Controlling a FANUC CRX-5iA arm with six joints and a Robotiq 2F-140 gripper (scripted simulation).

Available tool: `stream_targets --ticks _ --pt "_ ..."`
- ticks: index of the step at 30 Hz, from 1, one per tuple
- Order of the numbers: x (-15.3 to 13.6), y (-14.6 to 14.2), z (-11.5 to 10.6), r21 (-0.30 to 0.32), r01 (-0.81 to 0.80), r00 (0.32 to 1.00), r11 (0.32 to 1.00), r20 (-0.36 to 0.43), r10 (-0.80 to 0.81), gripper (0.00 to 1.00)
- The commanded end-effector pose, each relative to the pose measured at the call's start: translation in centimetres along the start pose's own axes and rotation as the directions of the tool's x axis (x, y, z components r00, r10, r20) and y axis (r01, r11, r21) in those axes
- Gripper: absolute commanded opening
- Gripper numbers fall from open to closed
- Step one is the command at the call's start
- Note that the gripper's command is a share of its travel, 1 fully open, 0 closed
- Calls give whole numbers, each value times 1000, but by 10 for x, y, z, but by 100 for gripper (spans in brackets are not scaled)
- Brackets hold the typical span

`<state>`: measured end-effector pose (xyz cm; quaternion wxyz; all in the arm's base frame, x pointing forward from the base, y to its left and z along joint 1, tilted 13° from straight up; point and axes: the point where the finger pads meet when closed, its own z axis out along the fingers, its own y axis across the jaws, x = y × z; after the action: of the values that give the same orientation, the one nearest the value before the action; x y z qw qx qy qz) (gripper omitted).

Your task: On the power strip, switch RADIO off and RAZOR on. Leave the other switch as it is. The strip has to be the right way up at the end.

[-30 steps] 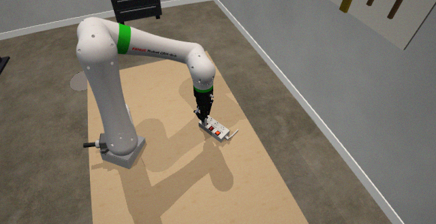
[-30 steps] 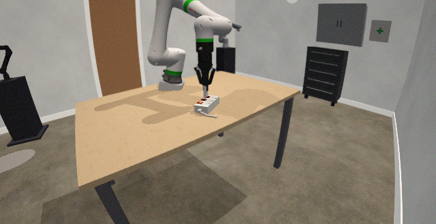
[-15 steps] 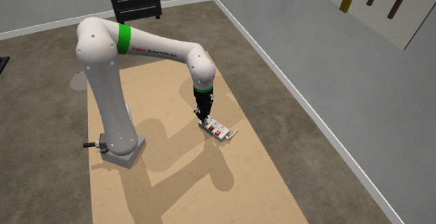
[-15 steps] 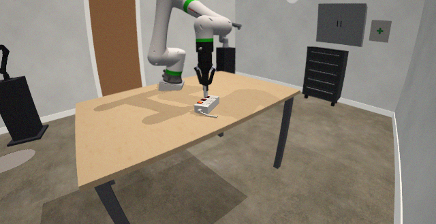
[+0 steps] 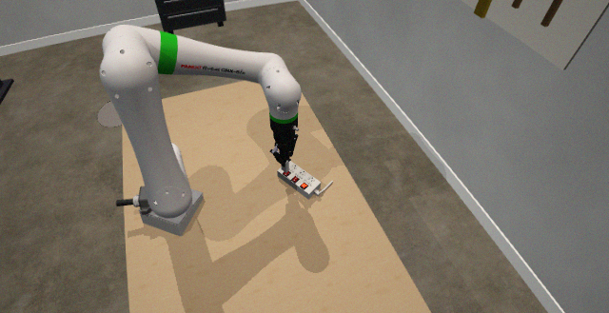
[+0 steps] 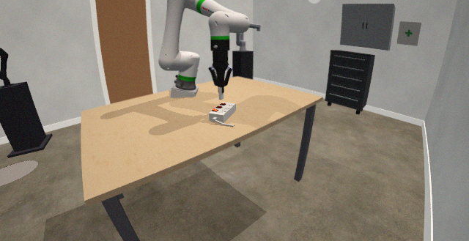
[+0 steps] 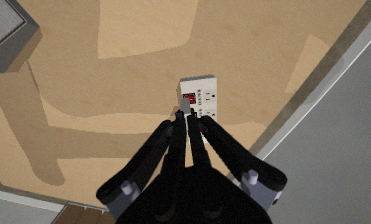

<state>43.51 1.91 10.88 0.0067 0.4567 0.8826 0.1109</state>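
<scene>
White power strip (image 5: 303,178), red switches (image 5: 295,179); black pincer (image 5: 285,163).

The gripper (image 7: 186,111) is reaching up from the bottom of the frame, its fingers pressed together with nothing between them. Its tips are overlapping the near end of the white power strip (image 7: 204,95), beside a red switch (image 7: 188,98), on the wooden table (image 7: 136,60).
</scene>
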Motion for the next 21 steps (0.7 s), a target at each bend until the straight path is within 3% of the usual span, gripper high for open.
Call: stream_targets --ticks 1,21 --pt "0 0 -9 0 0 1000 1000 0 0 0" --pt "0 0 -13 0 0 1000 1000 0 0 0"
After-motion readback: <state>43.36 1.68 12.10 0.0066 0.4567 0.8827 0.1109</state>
